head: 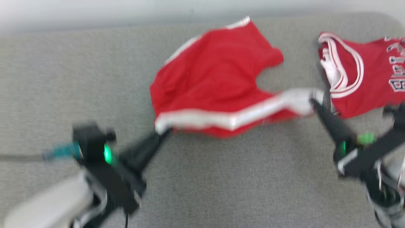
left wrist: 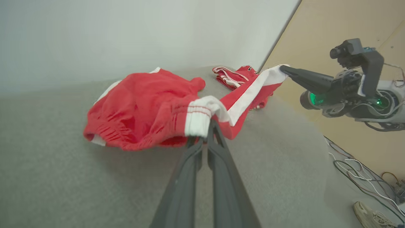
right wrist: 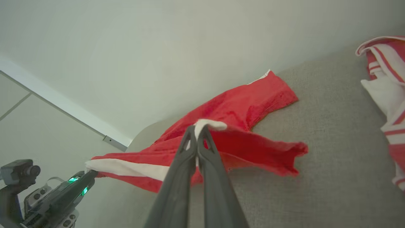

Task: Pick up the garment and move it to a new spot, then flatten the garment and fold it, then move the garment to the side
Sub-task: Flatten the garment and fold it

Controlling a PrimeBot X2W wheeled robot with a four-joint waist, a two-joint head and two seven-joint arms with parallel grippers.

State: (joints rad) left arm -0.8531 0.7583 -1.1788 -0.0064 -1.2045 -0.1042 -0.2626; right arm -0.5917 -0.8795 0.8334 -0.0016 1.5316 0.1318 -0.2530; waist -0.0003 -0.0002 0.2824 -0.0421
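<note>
The garment (head: pixel 215 79) is a pair of red shorts with a white side stripe, partly raised off the grey table. My left gripper (head: pixel 164 130) is shut on the white waistband corner at the near left. My right gripper (head: pixel 314 100) is shut on the white hem corner at the right, so the striped edge stretches between the two. In the left wrist view my own fingers (left wrist: pixel 205 133) pinch the white band of the shorts (left wrist: pixel 142 104), and the right gripper (left wrist: pixel 283 70) grips the far end. The right wrist view has its fingertips (right wrist: pixel 197 131) clamped on white cloth of the shorts (right wrist: pixel 253 104).
A second red garment (head: pixel 364 72), a jersey with white trim and lettering, lies at the table's far right, close to my right gripper. The grey table (head: pixel 221 183) runs to a pale wall behind. Cables (left wrist: pixel 354 164) and a shoe (left wrist: pixel 370 217) lie on the floor beyond the right edge.
</note>
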